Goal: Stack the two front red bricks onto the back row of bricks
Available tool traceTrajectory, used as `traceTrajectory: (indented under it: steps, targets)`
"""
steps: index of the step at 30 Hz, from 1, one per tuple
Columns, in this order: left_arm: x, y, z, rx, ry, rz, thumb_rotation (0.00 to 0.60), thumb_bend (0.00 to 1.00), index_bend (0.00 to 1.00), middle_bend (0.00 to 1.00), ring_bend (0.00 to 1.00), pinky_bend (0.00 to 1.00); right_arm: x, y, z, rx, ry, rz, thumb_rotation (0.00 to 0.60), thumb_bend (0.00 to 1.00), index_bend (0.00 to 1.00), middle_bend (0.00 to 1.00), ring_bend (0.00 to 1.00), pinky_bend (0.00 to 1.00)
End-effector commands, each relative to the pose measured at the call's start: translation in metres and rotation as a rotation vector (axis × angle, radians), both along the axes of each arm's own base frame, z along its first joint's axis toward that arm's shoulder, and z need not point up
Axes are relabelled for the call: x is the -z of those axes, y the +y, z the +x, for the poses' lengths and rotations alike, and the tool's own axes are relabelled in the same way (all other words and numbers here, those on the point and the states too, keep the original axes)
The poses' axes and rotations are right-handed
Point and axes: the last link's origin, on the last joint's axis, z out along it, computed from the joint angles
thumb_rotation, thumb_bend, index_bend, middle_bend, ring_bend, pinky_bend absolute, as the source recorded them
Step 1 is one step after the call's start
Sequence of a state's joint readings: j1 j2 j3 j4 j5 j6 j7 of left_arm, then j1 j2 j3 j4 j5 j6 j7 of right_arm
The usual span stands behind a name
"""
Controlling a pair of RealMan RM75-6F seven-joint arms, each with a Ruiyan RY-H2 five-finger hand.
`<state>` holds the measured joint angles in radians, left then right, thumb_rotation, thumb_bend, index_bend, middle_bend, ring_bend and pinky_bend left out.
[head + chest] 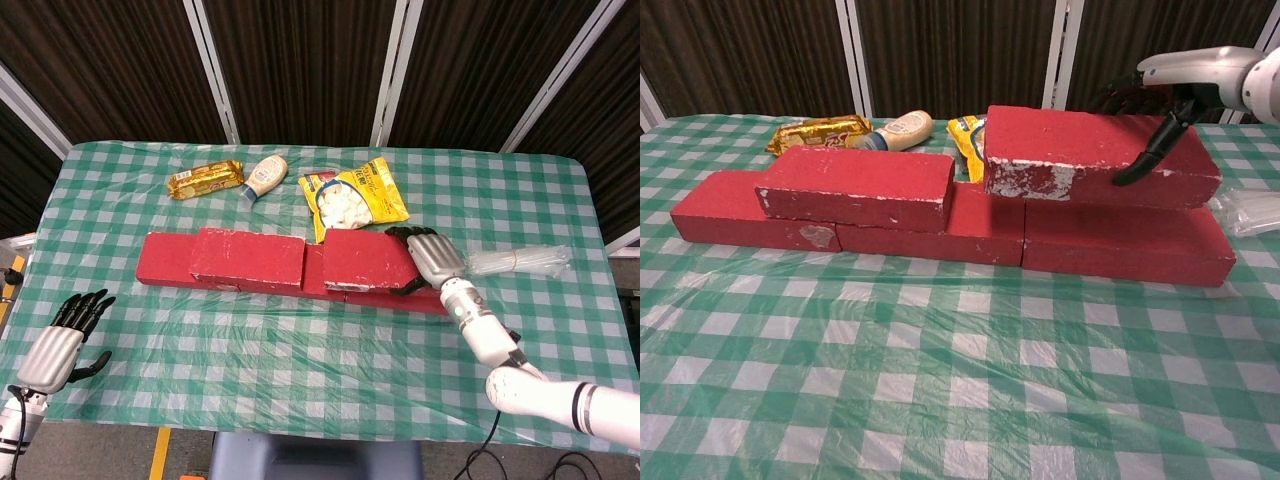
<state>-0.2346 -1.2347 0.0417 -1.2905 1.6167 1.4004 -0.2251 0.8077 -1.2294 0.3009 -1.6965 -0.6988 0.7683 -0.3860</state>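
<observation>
My right-hand fingers [1143, 160] are wrapping the right end of the second red brick [1095, 155]: thumb pressing its front face, the others curling over the top back edge. So my right hand [430, 256] is gripping that brick, centre-right in the head view, upper right in the chest view. The brick is sitting over the right part of the back row of bricks [940, 225], its underside at or just above the row's right brick; I cannot tell if it is resting fully. Its left end is reaching to about the seam over the middle brick.

First stacked brick [248, 259] is lying flat on the left part of the row, left of centre, a gap between it and the held one.

My left hand [60, 348] is hovering at the lower left corner of the head view, over the table near its left edge, fingers spread apart, holding nothing.

Behind the row, upper middle of the frame: yellow marshmallow bag [353, 197], just behind the held brick; a squeeze bottle [262, 177] lying on its side; a gold snack packet [204, 180] beside it. A clear plastic bundle [520, 261] is lying at the right, near my wrist. All of it on the green checked tablecloth [300, 340].
</observation>
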Motion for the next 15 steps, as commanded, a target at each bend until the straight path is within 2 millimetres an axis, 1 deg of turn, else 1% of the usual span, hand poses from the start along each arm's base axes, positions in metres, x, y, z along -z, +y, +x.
traceTrajectory:
  steps: [1, 5, 10, 15]
  targets:
    - [0.000, 0.002, -0.001, -0.006, 0.007, 0.008, 0.600, 0.35, 0.00, 0.00, 0.00, 0.02, 0.004, -0.019, 0.003, -0.002, 0.025, 0.042, 0.600, 0.08, 0.52, 0.41, 0.36, 0.44]
    - [0.002, 0.005, -0.002, -0.014, 0.012, 0.010, 0.600, 0.35, 0.00, 0.00, 0.00, 0.02, 0.008, -0.025, -0.005, -0.003, 0.057, 0.058, 0.600, 0.08, 0.52, 0.41, 0.36, 0.44]
    - [0.003, 0.007, -0.004, -0.015, 0.014, 0.005, 0.600, 0.34, 0.00, 0.00, 0.00, 0.02, 0.014, -0.026, -0.013, 0.009, 0.074, 0.066, 0.600, 0.08, 0.52, 0.41, 0.36, 0.44]
    - [0.003, 0.009, -0.002, -0.010, 0.008, 0.008, 0.600, 0.34, 0.00, 0.00, 0.00, 0.02, 0.020, -0.026, -0.009, 0.026, 0.008, 0.026, 0.600, 0.08, 0.52, 0.41, 0.36, 0.44]
